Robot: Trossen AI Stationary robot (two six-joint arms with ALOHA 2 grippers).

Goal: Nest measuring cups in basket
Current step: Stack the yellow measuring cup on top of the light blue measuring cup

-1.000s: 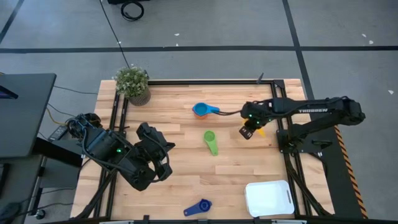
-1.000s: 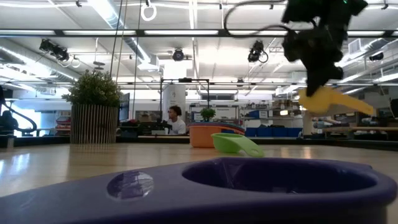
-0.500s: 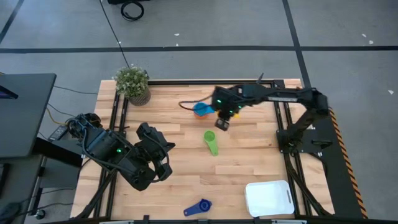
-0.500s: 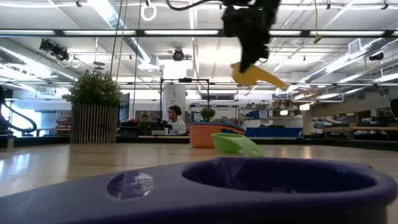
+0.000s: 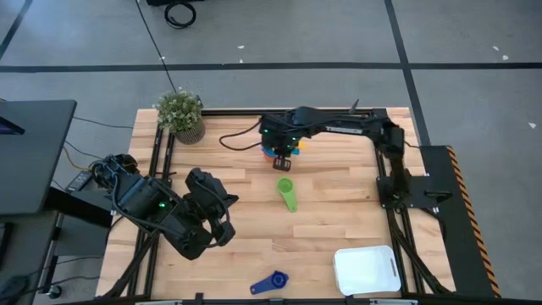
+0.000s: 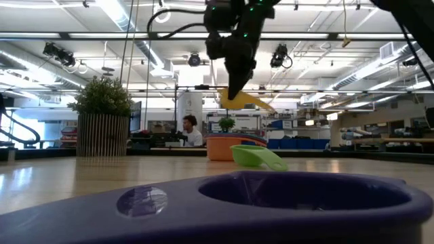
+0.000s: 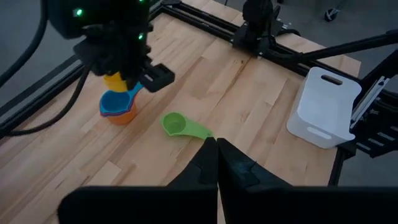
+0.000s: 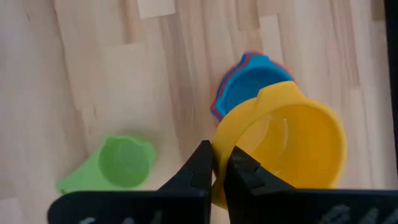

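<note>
My right gripper (image 5: pixel 284 154) hovers over the stack of cups at the table's far middle and is shut on a yellow measuring cup (image 8: pixel 287 144). The stack (image 7: pixel 118 107) has a light blue cup (image 8: pixel 249 87) on top, red and orange below, and stands on its base. A green cup (image 5: pixel 286 193) lies on the wood nearer to me, and a dark blue cup (image 5: pixel 271 282) at the near edge. The white basket (image 5: pixel 366 269) sits at the near right corner. My left gripper (image 7: pixel 216 158) is shut and waits at the left side. My right gripper pinches the yellow cup's wall at the rim (image 8: pixel 219 143), one finger seemingly inside the bowl and one outside. The fingers come from above, pointing down. The cup hangs clear of the table, tilted, its handle (image 6: pixel 261 103) sticking out sideways above the stack (image 6: pixel 227 146).
A potted plant (image 5: pixel 180 114) stands at the far left corner. Black frame rails run along the left, far and right edges (image 5: pixel 381 161). Bare wood lies between the green cup and the basket.
My right gripper has swept from the table's right side toward the left and far edge, carrying the yellow cup clear of the table. It now hangs above the stacked cups. The other cups and the basket have stayed put.
</note>
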